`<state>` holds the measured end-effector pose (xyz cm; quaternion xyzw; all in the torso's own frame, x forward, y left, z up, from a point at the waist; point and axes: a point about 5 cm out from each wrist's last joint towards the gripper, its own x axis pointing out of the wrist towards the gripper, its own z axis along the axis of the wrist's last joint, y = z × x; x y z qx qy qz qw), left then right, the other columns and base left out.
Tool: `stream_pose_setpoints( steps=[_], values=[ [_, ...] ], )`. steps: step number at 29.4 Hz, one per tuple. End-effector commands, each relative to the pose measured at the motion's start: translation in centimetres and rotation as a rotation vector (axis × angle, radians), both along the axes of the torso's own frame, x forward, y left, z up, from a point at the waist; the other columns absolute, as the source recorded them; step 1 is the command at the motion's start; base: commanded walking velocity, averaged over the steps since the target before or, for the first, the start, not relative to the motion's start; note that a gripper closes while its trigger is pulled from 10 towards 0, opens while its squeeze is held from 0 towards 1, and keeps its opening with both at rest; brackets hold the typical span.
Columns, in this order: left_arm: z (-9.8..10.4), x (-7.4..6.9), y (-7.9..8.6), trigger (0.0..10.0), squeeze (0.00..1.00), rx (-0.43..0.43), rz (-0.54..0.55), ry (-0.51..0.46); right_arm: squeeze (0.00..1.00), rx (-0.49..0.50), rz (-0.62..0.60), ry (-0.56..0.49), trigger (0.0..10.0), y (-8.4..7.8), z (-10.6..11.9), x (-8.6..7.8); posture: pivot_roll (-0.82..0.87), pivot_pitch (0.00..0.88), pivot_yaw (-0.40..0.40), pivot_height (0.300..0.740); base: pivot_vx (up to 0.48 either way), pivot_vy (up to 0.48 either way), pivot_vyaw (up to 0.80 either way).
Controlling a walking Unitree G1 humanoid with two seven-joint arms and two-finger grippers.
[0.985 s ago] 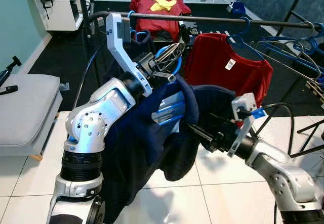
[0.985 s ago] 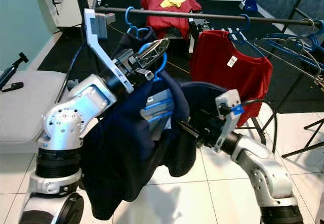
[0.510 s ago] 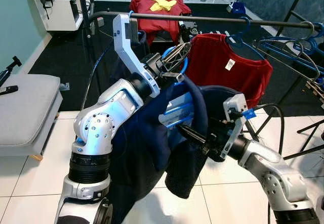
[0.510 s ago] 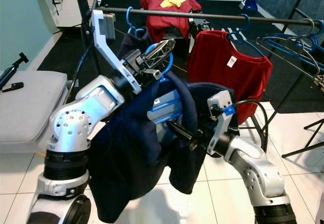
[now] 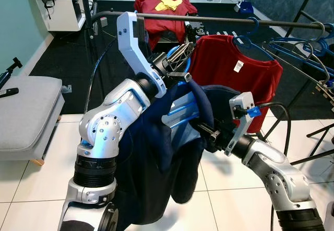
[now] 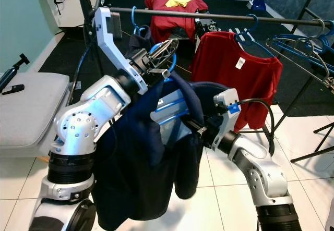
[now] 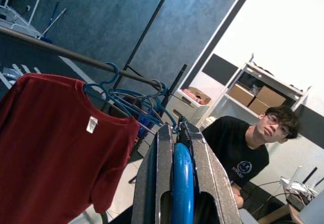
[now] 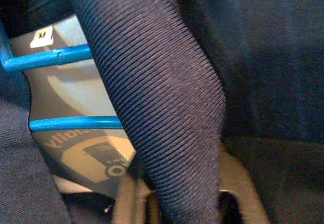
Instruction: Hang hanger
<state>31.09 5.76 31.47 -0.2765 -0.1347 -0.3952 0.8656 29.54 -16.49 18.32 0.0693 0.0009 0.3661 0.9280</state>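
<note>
Blue plastic marks the hanger, carrying a navy shirt at the centre of the left eye view; the left gripper is clamped on its hook at about 12 o'clock of the garment, just below the rail. The right gripper is buried in the collar at 3 o'clock of the shirt, pinching the fabric. To do this well, I judge the hook should rise above the rail in the gap at 9 o'clock of the red shirt, then settle over it before either grip lets go. White tile floor lies below, a grey bench at 9 o'clock, spare hangers at 2 o'clock. The right eye view gives the same layout, with another red garment behind the rail at 12 o'clock. From the left wrist view, the fingers squeeze the blue hook, the red shirt hangs ahead, and a person in black sits beyond by shelves. Close in the right wrist view, the ribbed collar runs between the finger bases, blue bars beside it.
</note>
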Motion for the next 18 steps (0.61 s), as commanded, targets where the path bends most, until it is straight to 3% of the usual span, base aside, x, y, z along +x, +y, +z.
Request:
stream_pose_setpoints(
  steps=[1,7,11,12,13,15,18],
  values=[
    [0.3,0.0,0.0,10.0,0.00,0.003,0.009,-0.023,0.00,0.000,-0.019,-0.010,0.0,-0.3,0.1,0.2,-0.01,0.092,-0.031,0.740,0.000,0.000,0.00],
    [0.1,0.5,0.9,10.0,0.00,0.054,0.067,-0.046,0.00,0.000,-0.024,-0.018,0.0,-0.5,0.4,0.2,-0.02,0.091,-0.030,0.740,0.000,0.000,0.00],
    [-0.5,1.5,3.6,10.0,0.00,0.243,0.166,-0.175,0.00,-0.005,-0.030,-0.038,0.0,-1.2,1.2,0.0,-0.02,0.094,-0.032,0.740,0.000,0.000,0.00],
    [-0.7,1.4,4.7,10.0,0.00,0.315,0.166,-0.243,0.00,-0.009,-0.043,-0.048,0.0,-1.8,1.5,0.0,-0.02,0.095,-0.032,0.740,0.000,0.000,0.00],
    [-0.7,1.4,4.7,10.0,0.00,0.315,0.166,-0.243,0.00,-0.009,-0.043,-0.048,0.0,-1.8,1.5,0.0,-0.02,0.095,-0.032,0.740,0.000,0.000,0.00],
    [-0.8,0.9,6.2,10.0,0.00,0.421,0.127,-0.350,0.00,-0.011,-0.073,-0.068,0.0,-2.8,2.3,0.1,-0.03,0.096,-0.034,0.740,0.000,0.000,0.00],
    [-0.8,0.2,7.0,10.0,0.00,0.467,0.070,-0.414,0.00,-0.014,-0.090,-0.076,0.0,-3.4,2.7,0.1,-0.03,0.097,-0.036,0.740,0.000,0.000,0.00]
  ],
)
